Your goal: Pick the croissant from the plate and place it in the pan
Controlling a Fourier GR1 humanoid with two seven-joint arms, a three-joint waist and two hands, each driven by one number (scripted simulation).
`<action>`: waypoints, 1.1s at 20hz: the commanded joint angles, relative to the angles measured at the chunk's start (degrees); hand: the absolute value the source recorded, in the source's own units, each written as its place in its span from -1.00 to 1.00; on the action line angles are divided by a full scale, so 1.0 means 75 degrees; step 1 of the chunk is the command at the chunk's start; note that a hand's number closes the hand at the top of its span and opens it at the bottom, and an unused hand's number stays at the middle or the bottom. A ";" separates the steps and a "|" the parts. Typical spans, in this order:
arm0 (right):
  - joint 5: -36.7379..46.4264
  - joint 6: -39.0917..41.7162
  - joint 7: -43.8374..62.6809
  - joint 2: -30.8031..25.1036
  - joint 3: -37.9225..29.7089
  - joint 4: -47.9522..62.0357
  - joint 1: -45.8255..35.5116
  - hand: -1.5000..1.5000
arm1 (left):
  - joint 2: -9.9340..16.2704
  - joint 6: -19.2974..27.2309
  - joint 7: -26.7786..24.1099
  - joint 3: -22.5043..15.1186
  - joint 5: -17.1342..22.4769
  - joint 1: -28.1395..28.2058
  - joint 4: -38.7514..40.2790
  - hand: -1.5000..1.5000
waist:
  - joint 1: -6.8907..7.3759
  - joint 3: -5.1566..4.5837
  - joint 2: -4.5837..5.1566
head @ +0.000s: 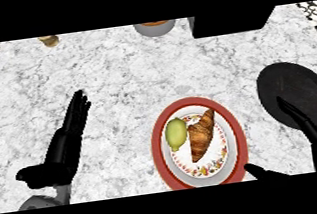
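So, left of frame: left hand [67, 136] rests open on the counter [128, 77], fingers straight, holding nothing. Centre-low: red-rimmed plate [234, 134] with a green fruit [176, 133] and, just right of it and seemingly touching, the croissant [203, 134], not yet picked. Its long axis runs steeply, upper tip leaning right, lower tip toward bottom-left. Right: black pan [293, 86], nothing in it. Right hand [309, 127] lies over the pan's lower edge, fingers straight, nothing held. Reach step, likely; next it must swing left over the croissant and close.

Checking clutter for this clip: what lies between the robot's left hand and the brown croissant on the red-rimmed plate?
Head view: between the left hand and the croissant lie bare marble counter, the plate's rim and a yellow-green fruit.
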 commanded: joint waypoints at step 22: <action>0.2984 0.4927 0.6992 0.0903 0.2174 0.2044 -0.3955 -1.00 | -0.0755 0.0317 0.0878 -0.0289 -0.0863 -0.0218 -0.0543 0.00 | 0.0222 0.0010 0.0021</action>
